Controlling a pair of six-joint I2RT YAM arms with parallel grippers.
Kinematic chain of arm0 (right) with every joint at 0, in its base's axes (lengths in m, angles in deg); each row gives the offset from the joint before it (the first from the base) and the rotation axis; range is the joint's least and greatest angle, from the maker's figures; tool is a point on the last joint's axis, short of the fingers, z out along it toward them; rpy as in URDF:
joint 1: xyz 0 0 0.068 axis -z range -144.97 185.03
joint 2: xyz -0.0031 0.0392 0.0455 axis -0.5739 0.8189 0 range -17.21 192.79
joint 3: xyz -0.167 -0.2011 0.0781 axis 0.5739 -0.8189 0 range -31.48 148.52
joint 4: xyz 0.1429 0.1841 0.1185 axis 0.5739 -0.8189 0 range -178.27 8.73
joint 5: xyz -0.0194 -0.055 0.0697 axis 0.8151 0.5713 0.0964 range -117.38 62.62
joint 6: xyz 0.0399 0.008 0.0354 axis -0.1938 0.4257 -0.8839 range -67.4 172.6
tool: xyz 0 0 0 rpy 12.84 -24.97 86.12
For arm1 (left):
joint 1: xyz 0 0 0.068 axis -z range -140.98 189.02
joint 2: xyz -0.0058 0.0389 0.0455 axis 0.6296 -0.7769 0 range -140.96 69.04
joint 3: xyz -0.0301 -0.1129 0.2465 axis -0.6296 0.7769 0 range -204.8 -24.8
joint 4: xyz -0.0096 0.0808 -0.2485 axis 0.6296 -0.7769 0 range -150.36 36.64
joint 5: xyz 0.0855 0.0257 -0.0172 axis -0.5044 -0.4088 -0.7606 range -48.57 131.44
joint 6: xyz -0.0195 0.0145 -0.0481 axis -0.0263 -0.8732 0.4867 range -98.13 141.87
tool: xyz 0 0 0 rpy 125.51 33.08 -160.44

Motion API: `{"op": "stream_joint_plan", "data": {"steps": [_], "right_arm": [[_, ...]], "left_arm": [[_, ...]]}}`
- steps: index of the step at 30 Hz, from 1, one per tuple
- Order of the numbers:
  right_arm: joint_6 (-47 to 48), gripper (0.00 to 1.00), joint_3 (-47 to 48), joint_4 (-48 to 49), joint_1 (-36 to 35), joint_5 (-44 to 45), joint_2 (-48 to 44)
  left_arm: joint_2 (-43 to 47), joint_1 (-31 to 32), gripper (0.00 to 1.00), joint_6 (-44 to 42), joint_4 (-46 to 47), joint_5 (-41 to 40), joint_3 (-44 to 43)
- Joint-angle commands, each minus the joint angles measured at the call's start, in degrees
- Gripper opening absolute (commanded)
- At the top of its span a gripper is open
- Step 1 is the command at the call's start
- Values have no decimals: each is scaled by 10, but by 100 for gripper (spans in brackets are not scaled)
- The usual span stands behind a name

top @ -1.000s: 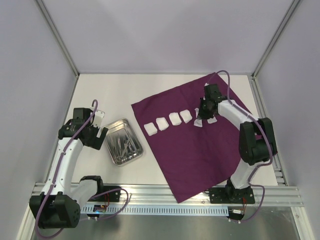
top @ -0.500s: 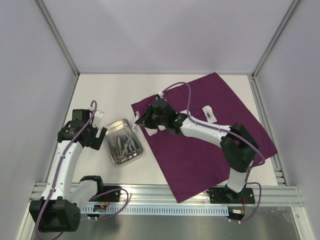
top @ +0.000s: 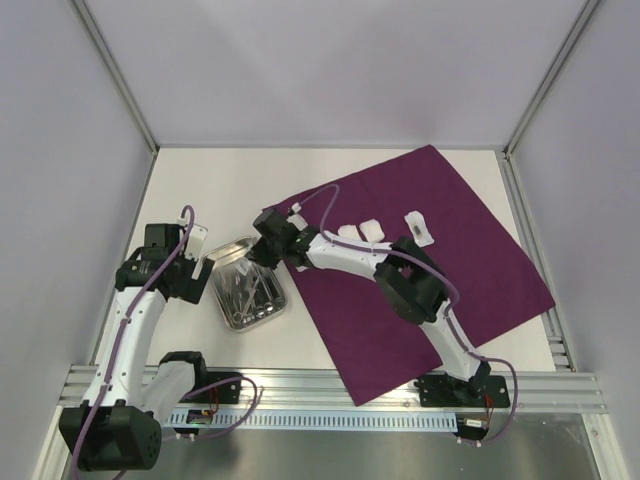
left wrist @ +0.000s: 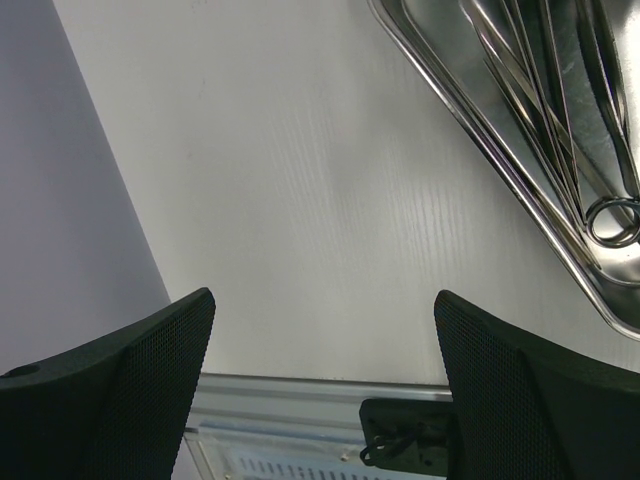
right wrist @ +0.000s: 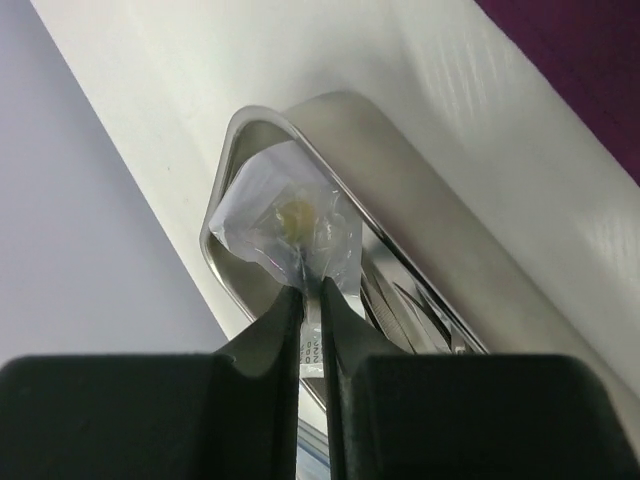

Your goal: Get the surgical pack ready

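Two white gauze pads [top: 350,233] [top: 372,231] lie side by side on the purple cloth [top: 450,280], near its far left edge, and a third small white piece with a dark mark [top: 420,228] lies a little to their right, apart from them. The cloth is spread flat as a tilted square over the right half of the white counter [top: 220,190], with its near corner hanging over the front rail. Just left of the cloth, on bare counter, sits the steel tray [top: 252,318] with a bundle of slim instruments [top: 248,288] lying lengthwise in it; the left wrist view shows a ring handle at one end. The right arm stretches leftward across the cloth's left corner, and the right claw [right wrist: 308,290] hangs above the tray's far right corner. Its fingers are pinched nearly together on the edge of a crinkled clear packet [right wrist: 285,220] with a pale yellowish spot inside, and the packet is partly below the tray's rim and clear of the counter. The left claw [left wrist: 322,310] is beside the tray's left side with its fingers wide apart. Nothing is between them but bare counter, and neither finger touches the tray's rim.
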Motion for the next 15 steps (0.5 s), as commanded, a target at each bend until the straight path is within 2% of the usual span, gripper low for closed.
{"op": "stream_joint_plan", "data": {"steps": [1, 4, 12, 15], "right_arm": [[-42, 0, 57, -55, -1, 49, 32], [-57, 1, 98, -96, -3, 56, 61], [-91, 1, 133, -105, -7, 61, 97], [-94, 8, 154, -103, -8, 65, 112]], "left_arm": [[11, -2, 100, 3, 16, -4, 8], [11, -3, 100, 2, 18, -4, 9], [5, -2, 100, 2, 21, -1, 9], [3, -3, 100, 2, 24, -1, 11]]}}
